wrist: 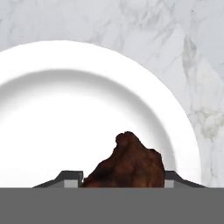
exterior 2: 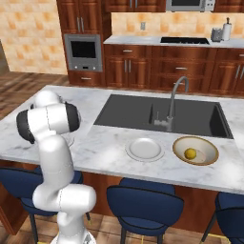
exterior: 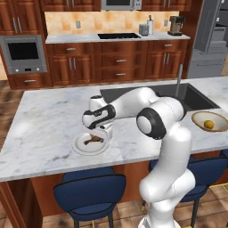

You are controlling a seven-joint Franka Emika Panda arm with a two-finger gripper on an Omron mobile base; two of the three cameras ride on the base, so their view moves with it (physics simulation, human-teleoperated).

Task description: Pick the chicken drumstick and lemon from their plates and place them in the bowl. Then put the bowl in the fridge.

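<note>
- Chicken drumstick (exterior: 93,140) lies on its white plate (exterior: 79,144) near the front edge of the marble counter (exterior: 44,120).
- Gripper (exterior: 95,135) is down over that plate, its jaws set on either side of the drumstick's fat end, seemingly clamped on it.
- Lemon (exterior 2: 190,153) sits in the tan bowl (exterior 2: 209,156), beside the bare second plate (exterior 2: 144,148).

Arm (exterior 2: 47,125): white, elbow bent over the counter's (exterior 2: 100,147) left end, hiding the gripper behind it.
Plate (exterior 2: 144,149): white, bare, well right of the gripper.
Bowl (exterior 2: 206,146): tan, farther right, near that plate.
Lemon (exterior 2: 190,153): lying inside the bowl.
Sink (exterior 2: 128,114): dark, right of the gripper and farther back; faucet (exterior 2: 174,102) behind the plate.
</note>
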